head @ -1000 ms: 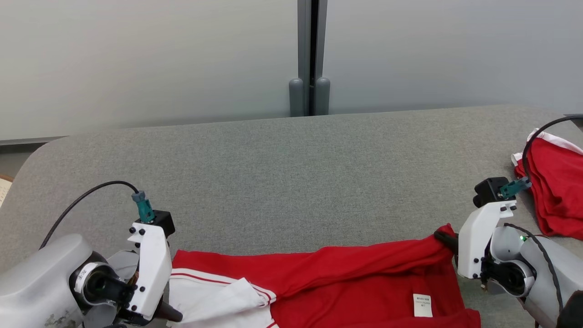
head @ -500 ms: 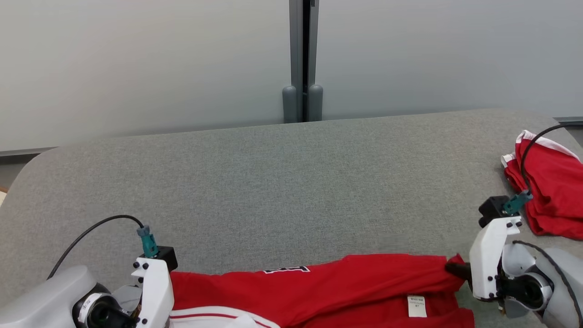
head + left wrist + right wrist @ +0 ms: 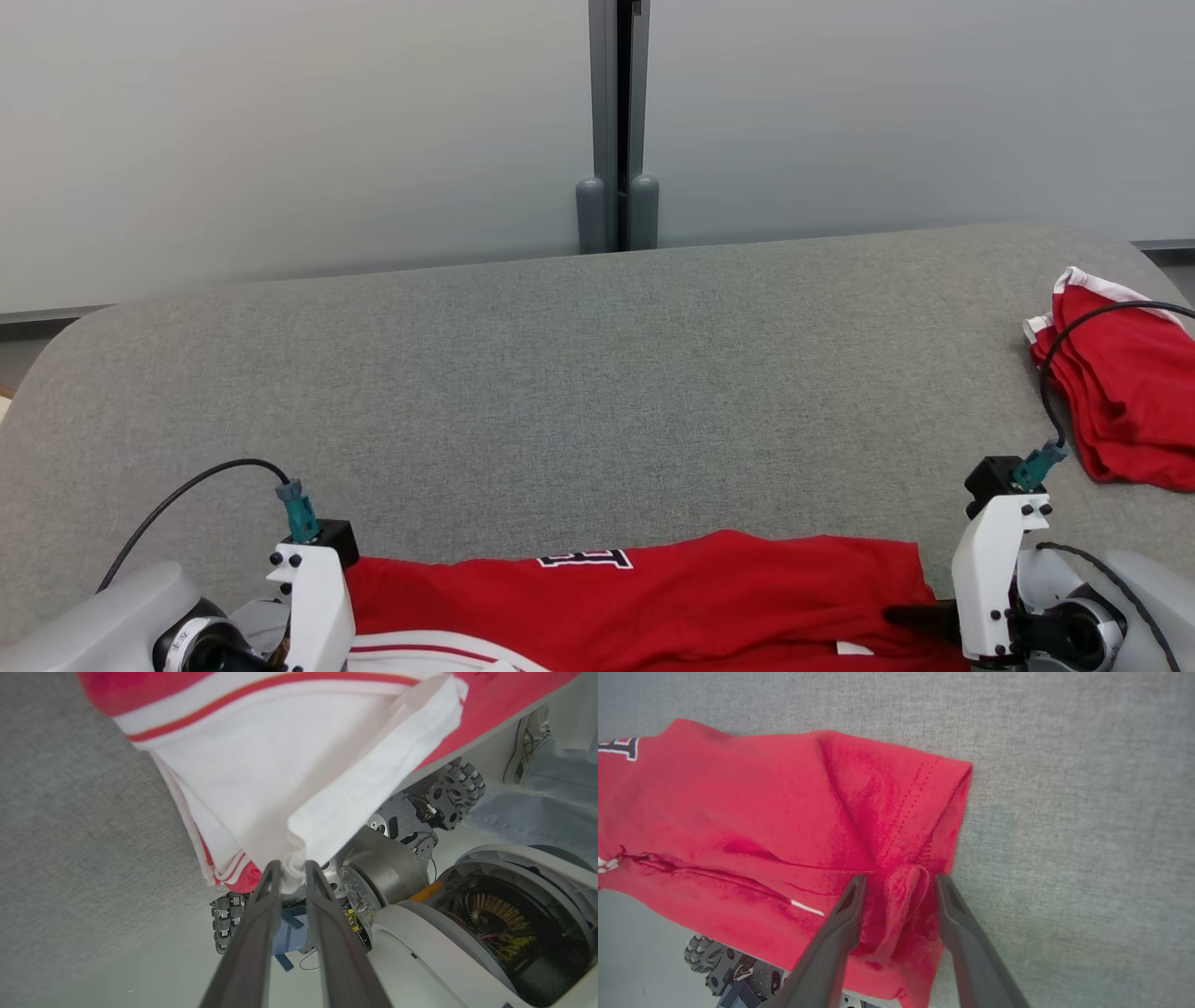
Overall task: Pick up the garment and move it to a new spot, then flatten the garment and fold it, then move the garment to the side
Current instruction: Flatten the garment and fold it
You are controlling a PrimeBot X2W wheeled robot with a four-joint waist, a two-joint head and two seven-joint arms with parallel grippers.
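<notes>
Grey felt table [image 3: 597, 373], broad and mostly bare. Along its near edge, red garment [image 3: 653, 607] with a white, red-striped part at the robot's left, stretched lengthwise between the two arms. Near portion hanging past the table edge, above the robot's wheeled base. At the far right of the table, well apart, heap of red cloth [image 3: 1120, 411] with white trim, loosely stacked.

Left gripper [image 3: 290, 872]: fingers slightly parted and opening, letting go of a bunched white corner of the garment just off the table edge. Right gripper [image 3: 896, 882]: fingers spread, straddling a raised ridge of red cloth near the hemmed corner, apparently without squeezing it.

Judging from this: folding under way, a fold just laid over and being released. Creases radiating from the ridge at the right corner. Next move likely calls for one of two things: closing the right fingers on that ridge and tugging outward, or backing out clear of the cloth without dragging it. After that, bringing the hanging part up onto the table before any further fold. Risk: sliding off the edge on release of the left pinch.

Smaller details: black-and-white letter print [image 3: 583, 559] at the garment's far edge; white tag [image 3: 848, 647] close to the right fingers.

No container here; nothing held inside anything, only cloth lying on the table.
</notes>
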